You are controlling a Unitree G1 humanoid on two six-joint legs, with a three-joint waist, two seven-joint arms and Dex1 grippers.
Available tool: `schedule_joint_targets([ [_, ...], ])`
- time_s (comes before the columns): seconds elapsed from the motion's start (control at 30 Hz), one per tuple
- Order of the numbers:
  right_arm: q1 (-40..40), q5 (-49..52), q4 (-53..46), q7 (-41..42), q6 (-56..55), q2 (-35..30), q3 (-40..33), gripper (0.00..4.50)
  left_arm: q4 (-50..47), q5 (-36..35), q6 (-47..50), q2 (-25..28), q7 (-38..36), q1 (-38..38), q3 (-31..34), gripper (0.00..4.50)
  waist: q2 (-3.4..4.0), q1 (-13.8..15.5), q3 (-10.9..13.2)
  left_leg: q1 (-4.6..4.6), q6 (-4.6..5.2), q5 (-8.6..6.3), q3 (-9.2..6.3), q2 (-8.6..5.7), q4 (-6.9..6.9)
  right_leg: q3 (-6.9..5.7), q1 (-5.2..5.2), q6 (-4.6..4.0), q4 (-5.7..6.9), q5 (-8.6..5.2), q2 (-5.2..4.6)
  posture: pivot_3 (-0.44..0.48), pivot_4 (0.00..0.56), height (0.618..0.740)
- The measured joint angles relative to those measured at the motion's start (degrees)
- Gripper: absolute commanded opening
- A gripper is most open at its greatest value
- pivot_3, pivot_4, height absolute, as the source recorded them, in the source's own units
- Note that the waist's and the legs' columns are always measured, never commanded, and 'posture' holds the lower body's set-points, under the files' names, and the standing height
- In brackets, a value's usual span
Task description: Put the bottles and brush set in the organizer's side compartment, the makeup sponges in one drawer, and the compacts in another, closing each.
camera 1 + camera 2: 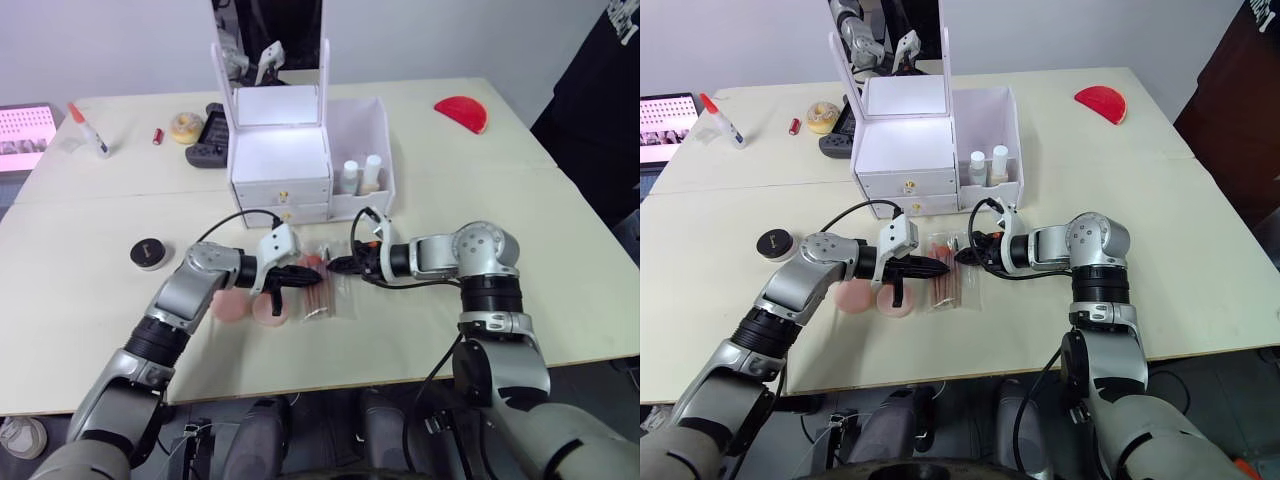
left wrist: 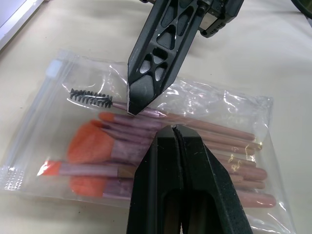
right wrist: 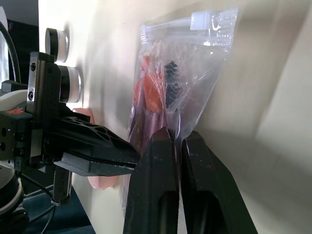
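Note:
The brush set (image 1: 326, 296), a clear sleeve of pink-orange brushes, lies flat on the table in front of the organizer (image 1: 280, 150). My left gripper (image 1: 306, 270) is shut, its tips resting on the sleeve (image 2: 87, 146) from the left. My right gripper (image 1: 336, 266) meets it from the right and is shut on the sleeve's plastic (image 3: 163, 83). Both bottles (image 1: 360, 175) stand in the side compartment (image 1: 385, 130). Two makeup sponges (image 1: 250, 307) lie under my left forearm. One black compact (image 1: 150, 253) sits further left. Both drawers look closed.
At the back left are a red-tipped glue bottle (image 1: 90, 132), a donut and a black device (image 1: 210, 135). A red half-disc (image 1: 462, 112) lies at the back right. A person in dark clothing (image 1: 600, 100) stands at the right edge.

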Motion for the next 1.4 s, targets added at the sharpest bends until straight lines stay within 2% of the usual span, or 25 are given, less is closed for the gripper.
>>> schedule_joint_targets([
  [0.17,-0.01,-0.68,0.03,0.71,0.07,0.20,-0.66,0.06,-0.16,-0.61,0.70,-0.03,0.32,0.00,1.02,0.00,0.00,0.00,0.00,0.00,0.00,0.00,0.00,0.00,0.00,0.00,0.00,0.00,0.00,0.00,0.00,0.000,0.150,0.737],
  [0.3,0.00,-0.94,-0.16,0.77,0.57,0.65,-2.54,0.06,-3.76,-3.81,3.61,0.56,-0.07,0.04,4.09,0.00,0.00,0.02,0.00,-0.01,0.00,0.00,-0.01,0.01,0.00,0.00,0.00,0.00,-0.01,0.00,0.00,0.000,0.150,0.737],
  [0.43,0.85,-0.76,-4.22,0.68,1.98,0.83,-3.72,0.00,-11.98,-10.36,9.88,4.90,-0.99,2.35,9.28,1.25,0.09,-0.18,0.06,-0.17,0.00,0.00,-0.01,0.02,-0.04,0.02,-0.21,-0.01,0.00,0.00,0.00,0.000,0.150,0.737],
  [0.53,2.34,1.41,-14.12,1.64,2.72,-1.86,-4.34,0.00,-19.68,-17.82,17.21,11.33,-1.21,6.26,17.49,2.92,0.12,-0.37,0.09,-0.21,0.00,0.00,-0.03,0.02,-0.12,0.02,-0.25,0.00,-0.04,0.00,-0.03,0.000,0.150,0.737],
  [0.63,3.97,3.46,-22.97,3.15,2.51,-4.27,-5.45,0.00,-24.61,-22.70,21.67,15.37,-0.47,8.99,23.66,4.35,0.11,-0.26,0.09,-0.16,0.00,0.00,-0.04,0.02,-0.13,0.00,-0.15,0.01,-0.17,-0.01,-0.04,0.000,0.150,0.737],
  [0.73,8.18,7.11,-34.57,7.03,0.62,-9.09,-5.19,0.00,-28.72,-26.55,25.45,19.43,1.08,13.85,30.01,4.43,0.11,0.07,0.10,-0.16,0.00,0.00,-0.02,0.03,-0.18,0.00,-0.14,0.04,-0.29,-0.05,-0.06,0.000,0.150,0.737],
  [0.83,12.22,10.67,-44.08,12.28,-4.15,-14.42,-5.34,0.00,-31.52,-30.23,28.53,21.28,3.60,16.83,35.52,4.43,0.10,0.57,0.10,-0.17,-0.01,0.00,-0.03,0.09,-0.18,-0.02,-0.10,0.08,-0.38,-0.26,-0.07,0.000,0.150,0.737],
  [0.93,15.78,13.09,-48.33,15.17,-8.62,-17.75,-7.36,0.00,-33.80,-35.33,32.15,22.17,6.17,18.28,40.85,4.43,0.06,0.62,0.11,-0.16,-0.01,0.00,-0.01,0.12,-0.16,-0.02,-0.05,0.05,-0.43,-0.29,-0.11,0.000,0.150,0.737],
  [1.03,18.17,14.02,-48.51,15.69,-12.28,-18.92,-9.59,0.00,-35.09,-38.85,34.14,22.74,8.33,19.03,44.05,4.43,0.06,0.63,0.11,-0.15,-0.01,0.00,0.03,0.10,-0.15,-0.01,-0.05,0.03,-0.43,-0.29,-0.15,0.000,0.150,0.737],
  [1.2,17.95,15.57,-47.20,15.69,-16.25,-19.07,-9.37,0.00,-36.13,-40.28,34.10,22.85,10.63,20.09,43.74,4.43,0.06,0.62,0.11,-0.14,-0.01,0.00,0.04,0.09,-0.18,-0.01,-0.06,-0.21,-0.43,-0.16,-0.14,0.000,0.150,0.737],
  [1.27,15.04,14.88,-44.45,15.38,-18.38,-19.07,-8.19,0.00,-36.07,-40.29,33.97,22.81,11.31,19.98,42.66,4.43,0.07,0.48,0.12,-0.15,-0.01,0.00,0.09,0.06,-0.16,0.00,-0.07,-0.25,-0.44,-0.14,-0.14,0.000,0.150,0.737],
  [1.4,3.41,11.96,-35.12,13.77,-24.92,-18.17,-6.10,0.00,-35.98,-40.89,33.41,22.40,12.58,17.80,41.37,4.43,0.07,0.49,0.12,-0.14,-0.01,0.00,0.09,0.05,-0.18,-0.01,-0.09,-0.30,-0.48,-0.11,-0.12,0.000,0.150,0.737],
])
